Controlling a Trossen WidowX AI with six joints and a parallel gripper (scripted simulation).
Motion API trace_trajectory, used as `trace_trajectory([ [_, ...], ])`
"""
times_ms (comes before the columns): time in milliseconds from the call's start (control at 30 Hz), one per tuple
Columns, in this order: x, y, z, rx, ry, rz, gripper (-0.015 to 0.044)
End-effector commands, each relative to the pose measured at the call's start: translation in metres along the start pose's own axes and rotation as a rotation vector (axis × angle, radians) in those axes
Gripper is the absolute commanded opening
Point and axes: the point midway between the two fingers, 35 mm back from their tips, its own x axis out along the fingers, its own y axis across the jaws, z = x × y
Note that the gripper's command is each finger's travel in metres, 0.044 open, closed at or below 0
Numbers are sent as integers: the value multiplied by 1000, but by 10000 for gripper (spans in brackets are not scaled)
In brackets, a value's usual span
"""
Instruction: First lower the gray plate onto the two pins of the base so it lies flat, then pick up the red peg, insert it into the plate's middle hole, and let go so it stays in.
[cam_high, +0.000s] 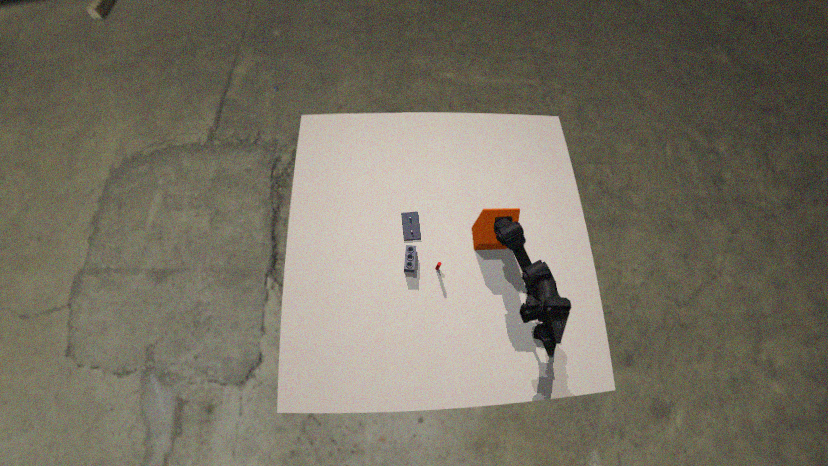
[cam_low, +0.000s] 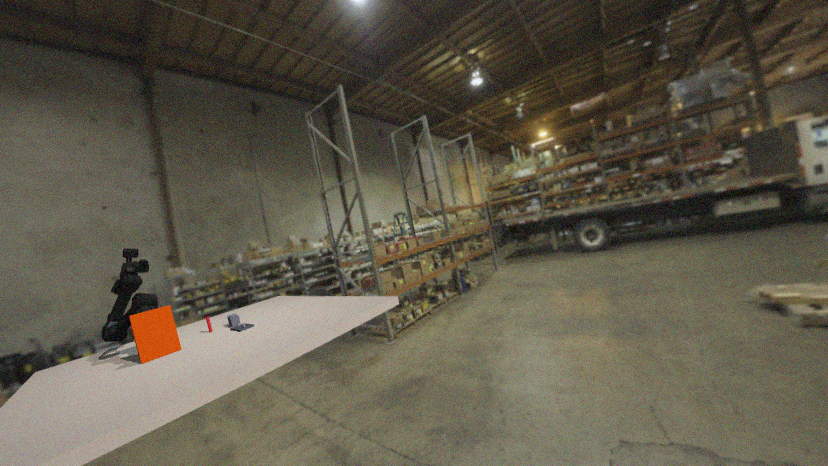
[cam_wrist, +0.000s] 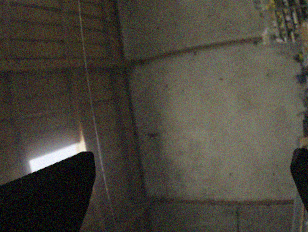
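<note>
The gray plate is a block with three holes that show in the top view. It stands on the table beside the base, apart from it. The dark gray base lies flat, and its two pins stand up in the top view. The red peg stands upright on the table, to the right of the plate in the top view. My gripper is open, with its two black fingers wide apart and nothing between them. It is raised well away from the plate, base and peg.
An orange block stands near the arm, to the right of the peg in the top view. The white table ends at straight edges. The wrist view shows only wall, ceiling and some shelves behind the fingers.
</note>
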Motion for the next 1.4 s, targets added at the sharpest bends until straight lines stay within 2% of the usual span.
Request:
trace_trajectory([
  [0, 0, 0, 0, 0, 0, 0, 426],
  [133, -1, 25, 10, 98, -27, 46, 440],
  [367, 4, 101, 55, 316, -170, 284, 440],
  [567, -12, 171, 130, 592, -360, 555, 440],
  [733, -42, 203, 204, 841, -537, 764, 440],
  [1033, -115, 195, 330, 1262, -884, 1117, 440],
  [1200, -167, 163, 388, 1471, -1109, 1359, 440],
  [1367, -218, 116, 426, 1632, -1355, 1606, 440],
])
